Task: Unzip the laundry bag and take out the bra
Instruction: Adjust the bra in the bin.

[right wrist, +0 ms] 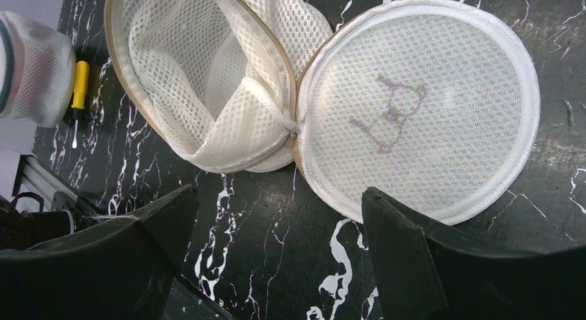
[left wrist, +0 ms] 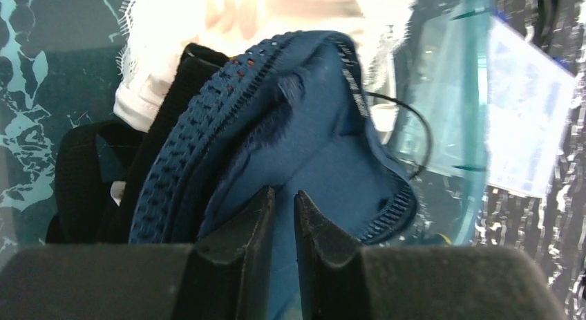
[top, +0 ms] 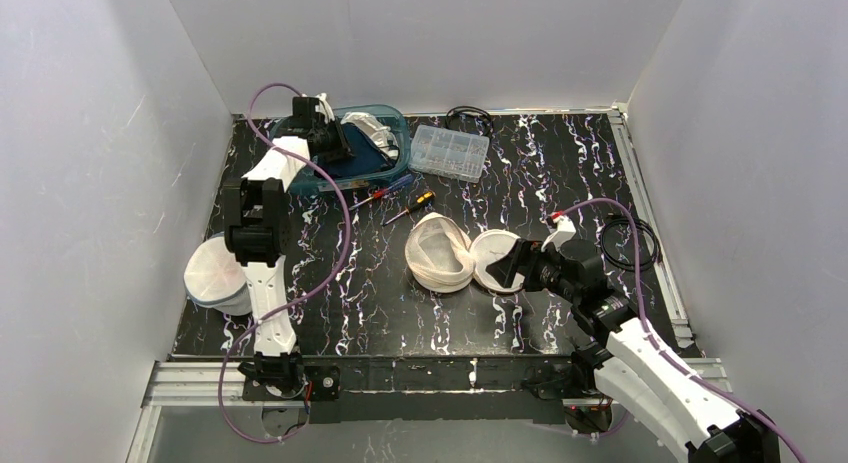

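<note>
The white mesh laundry bag [top: 440,253] lies unzipped at mid-table, its round lid [right wrist: 421,106] flipped to the right and its pouch [right wrist: 228,92] showing only mesh. A dark blue bra [left wrist: 325,147] lies in the blue bin [top: 398,123] at the back left, over white lace and black garments. My left gripper [left wrist: 283,192] reaches into that bin [top: 325,138], its jaws drawn close with blue bra fabric in the narrow gap. My right gripper [right wrist: 278,190] hovers open just in front of the bag's lid [top: 510,268], holding nothing.
A clear parts box [top: 450,151] sits right of the bin, with two screwdrivers [top: 400,201] in front of it. More white mesh bags [top: 215,273] are stacked at the table's left edge. A black cable coil [top: 640,238] lies at the right edge.
</note>
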`<state>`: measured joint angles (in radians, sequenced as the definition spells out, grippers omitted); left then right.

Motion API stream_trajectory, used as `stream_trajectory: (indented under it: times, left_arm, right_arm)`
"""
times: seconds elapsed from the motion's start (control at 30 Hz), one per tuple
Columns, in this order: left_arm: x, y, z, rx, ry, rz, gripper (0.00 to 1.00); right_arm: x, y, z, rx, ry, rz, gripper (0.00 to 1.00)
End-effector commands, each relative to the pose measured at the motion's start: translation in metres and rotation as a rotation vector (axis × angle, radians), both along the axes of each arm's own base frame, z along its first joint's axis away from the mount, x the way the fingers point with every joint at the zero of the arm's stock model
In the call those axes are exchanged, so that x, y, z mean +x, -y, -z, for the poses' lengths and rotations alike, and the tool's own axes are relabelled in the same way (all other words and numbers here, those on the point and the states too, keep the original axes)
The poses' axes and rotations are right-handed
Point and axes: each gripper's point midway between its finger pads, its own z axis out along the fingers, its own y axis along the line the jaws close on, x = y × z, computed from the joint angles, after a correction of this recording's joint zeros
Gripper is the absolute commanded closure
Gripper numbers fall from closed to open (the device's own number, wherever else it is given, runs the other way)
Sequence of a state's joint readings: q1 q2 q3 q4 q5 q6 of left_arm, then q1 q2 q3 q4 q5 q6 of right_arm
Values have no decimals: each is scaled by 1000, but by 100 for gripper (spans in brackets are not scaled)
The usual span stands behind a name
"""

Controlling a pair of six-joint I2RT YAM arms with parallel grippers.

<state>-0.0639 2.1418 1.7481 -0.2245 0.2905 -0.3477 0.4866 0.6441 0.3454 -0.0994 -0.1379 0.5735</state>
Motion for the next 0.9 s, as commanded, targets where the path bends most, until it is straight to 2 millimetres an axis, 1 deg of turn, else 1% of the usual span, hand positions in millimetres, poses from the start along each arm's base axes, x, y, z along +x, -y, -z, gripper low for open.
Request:
stream_trajectory:
  times: [0.0, 0.17, 0.33, 0.4, 0.43, 0.47, 0.53, 0.67, 0.77, 0.8, 0.87]
  left_arm:
    - [9, -1, 0, 13, -4, -7, 86]
    - [20, 4, 14, -6, -6, 5, 87]
    - [22, 7, 27, -19, 7, 23, 86]
    - [20, 9, 27, -29, 11, 29, 84]
    - [18, 10, 24, -38, 16, 30, 83]
    - [17, 11, 14, -47, 31, 32, 81]
    - [13, 12, -7, -55, 62, 29, 70]
    - [-1, 10, -65, -66, 136, 20, 48]
    - [-21, 3, -111, -48, 193, -9, 36]
    - [-30, -1, -124, -33, 206, -23, 32]
    - [-51, -6, -147, -17, 217, -41, 26]
  right_arm:
    - [5, -1, -3, 0, 29, 3, 5]
    - [6, -1, 2, -6, 18, 6, 5]
    - [6, -1, 6, -11, 11, 7, 5]
    - [7, -2, 6, -10, 11, 6, 5]
    - [7, -2, 5, -10, 12, 4, 5]
    - [8, -3, 3, -7, 16, 3, 5]
    - [10, -4, -2, -3, 28, 2, 4]
    - [15, -3, -20, -6, 62, 12, 1]
    - [19, -1, -29, -9, 71, 36, 1]
    - [20, -2, -30, 3, 53, 46, 1]
    - [24, 5, -26, 4, -29, 136, 1]
